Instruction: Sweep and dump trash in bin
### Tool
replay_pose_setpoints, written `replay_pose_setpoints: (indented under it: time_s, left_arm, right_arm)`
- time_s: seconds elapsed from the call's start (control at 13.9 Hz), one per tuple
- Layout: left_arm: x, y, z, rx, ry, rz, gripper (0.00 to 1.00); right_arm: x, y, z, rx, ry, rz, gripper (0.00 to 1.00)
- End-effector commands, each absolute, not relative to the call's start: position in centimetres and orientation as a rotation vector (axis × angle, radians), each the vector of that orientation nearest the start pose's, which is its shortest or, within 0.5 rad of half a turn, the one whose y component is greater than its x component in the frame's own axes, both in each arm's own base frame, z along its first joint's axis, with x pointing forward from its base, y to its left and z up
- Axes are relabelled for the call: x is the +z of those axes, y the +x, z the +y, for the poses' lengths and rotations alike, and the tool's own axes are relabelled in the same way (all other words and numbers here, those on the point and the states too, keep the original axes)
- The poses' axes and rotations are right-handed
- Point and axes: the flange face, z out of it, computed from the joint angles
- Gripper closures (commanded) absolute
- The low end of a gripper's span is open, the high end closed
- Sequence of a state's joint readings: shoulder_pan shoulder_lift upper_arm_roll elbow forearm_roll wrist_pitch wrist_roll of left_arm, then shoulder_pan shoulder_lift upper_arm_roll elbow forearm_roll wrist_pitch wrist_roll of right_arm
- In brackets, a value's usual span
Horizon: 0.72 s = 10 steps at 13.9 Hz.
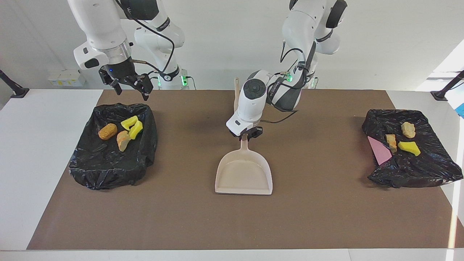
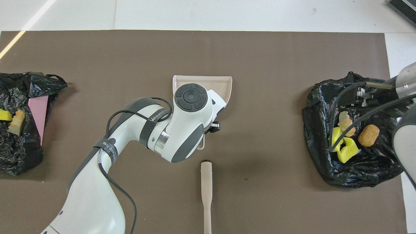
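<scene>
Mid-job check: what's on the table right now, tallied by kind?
Small foam and sponge scraps: 7
Black bag-lined bins: 2
Beige plastic dustpan: 1
Beige hand brush: 1
Pink flat sheet: 1
Total: 12

This is a robotics lab. Two white jointed robot arms (image 1: 108,32) with black cables stand bolted at a white table (image 1: 40,152) under a brown rectangular mat (image 1: 203,217), against bare white walls.

Seven foam trash scraps (image 1: 123,132), four and three, in two black-lined bins (image 1: 108,170).
</scene>
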State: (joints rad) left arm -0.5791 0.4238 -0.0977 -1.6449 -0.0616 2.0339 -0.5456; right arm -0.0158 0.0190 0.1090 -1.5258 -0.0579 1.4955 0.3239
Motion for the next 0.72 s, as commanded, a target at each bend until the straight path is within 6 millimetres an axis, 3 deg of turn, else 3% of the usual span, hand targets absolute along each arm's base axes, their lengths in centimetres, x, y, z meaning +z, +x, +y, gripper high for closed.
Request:
replay_pose_setpoints:
  time_s: [0.0,0.22,0.43,0.65]
  left_arm:
    - [41.3,53.4,-38.7,0.044,-3.227,0.08,0.0]
    - [43.9,56.4,-34.4,-0.042,-3.256,-0.048,0.0]
    - [46.6,59.4,-28.0,-0.123,-3.265,-0.167,0.0]
    - [49.1,61.2,-21.2,-0.184,-3.26,-0.071,0.0]
  right_arm:
    - [63.0,54.7,4.1,0.059,-3.164,0.341,0.0]
    - [63.1,54.7,4.2,0.057,-3.164,0.339,0.0]
    - [63.0,54.7,4.1,0.062,-3.164,0.339,0.0]
    - [63.0,54.7,4.1,0.06,-3.164,0.339,0.0]
